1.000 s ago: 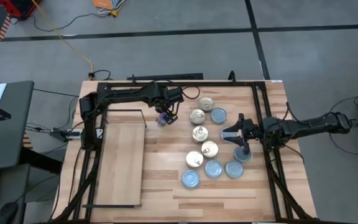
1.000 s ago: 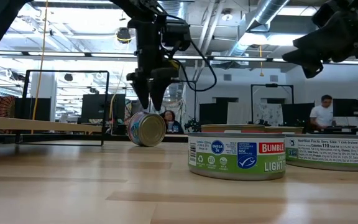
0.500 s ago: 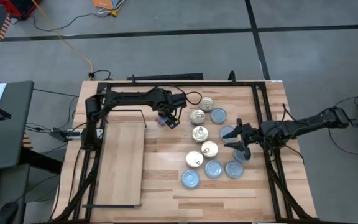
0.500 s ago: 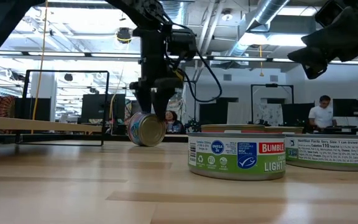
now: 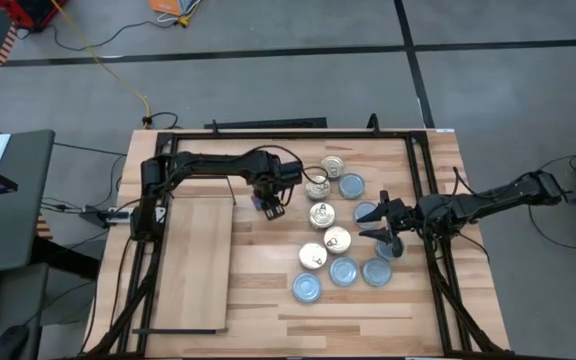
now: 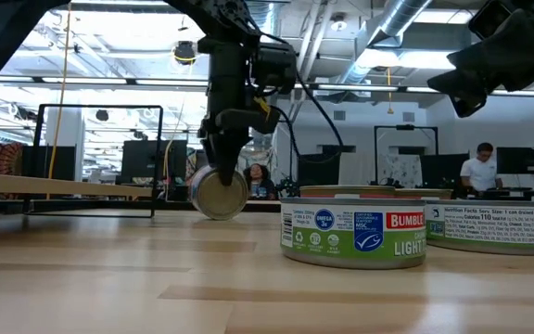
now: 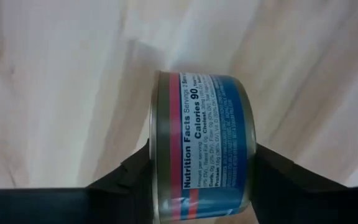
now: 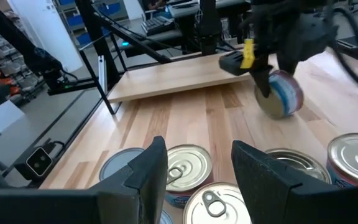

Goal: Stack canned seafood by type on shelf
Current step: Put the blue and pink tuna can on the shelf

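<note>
I see my left gripper (image 5: pixel 271 203) clamping a blue-labelled tin (image 7: pixel 202 146) on edge, just beside the shelf (image 5: pixel 194 262); my right gripper (image 5: pixel 386 231) gapes empty.

Left wrist view: tin on its edge (image 7: pixel 202 146) fills the middle of the frame, lower rim cut off at the bottom edge, both end faces out of sight, so top colour can't be told there. Only the finest label print is unreadable. Left gripper (image 7: pixel 197 180) fingers show only as dark tips either side of the tin.

High view: the arm covers most of that same tin.

Low view: right-hand tin (image 6: pixel 494 225) is cut by the frame edge; right arm (image 6: pixel 503 51) is only partly in frame, fingers visible.

Right wrist view: nearest tins (image 8: pixel 219 205) are cropped at the bottom.
</note>
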Action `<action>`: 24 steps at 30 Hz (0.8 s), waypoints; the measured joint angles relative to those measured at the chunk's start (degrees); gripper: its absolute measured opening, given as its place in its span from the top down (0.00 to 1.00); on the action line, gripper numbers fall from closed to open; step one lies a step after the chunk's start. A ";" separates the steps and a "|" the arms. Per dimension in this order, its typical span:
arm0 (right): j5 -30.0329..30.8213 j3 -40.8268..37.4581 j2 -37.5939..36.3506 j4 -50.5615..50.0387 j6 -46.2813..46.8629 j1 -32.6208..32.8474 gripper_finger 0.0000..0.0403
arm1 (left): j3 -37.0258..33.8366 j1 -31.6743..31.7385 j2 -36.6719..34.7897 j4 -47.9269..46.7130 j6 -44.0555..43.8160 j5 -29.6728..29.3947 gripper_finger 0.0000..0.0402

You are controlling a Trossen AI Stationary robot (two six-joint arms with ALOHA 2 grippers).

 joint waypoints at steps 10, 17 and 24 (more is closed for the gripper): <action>0.00 0.00 -0.15 0.61 -2.57 -1.06 0.49 | 4.08 -13.57 -3.21 -0.53 5.29 8.35 0.54; 0.00 0.00 -0.15 5.06 -6.50 -4.92 0.49 | 5.71 -26.38 -3.28 -17.97 -2.32 -14.83 0.54; -0.01 0.00 -0.14 9.36 -6.60 -6.59 0.49 | 2.47 -35.78 -3.43 -26.63 -20.43 -22.52 0.53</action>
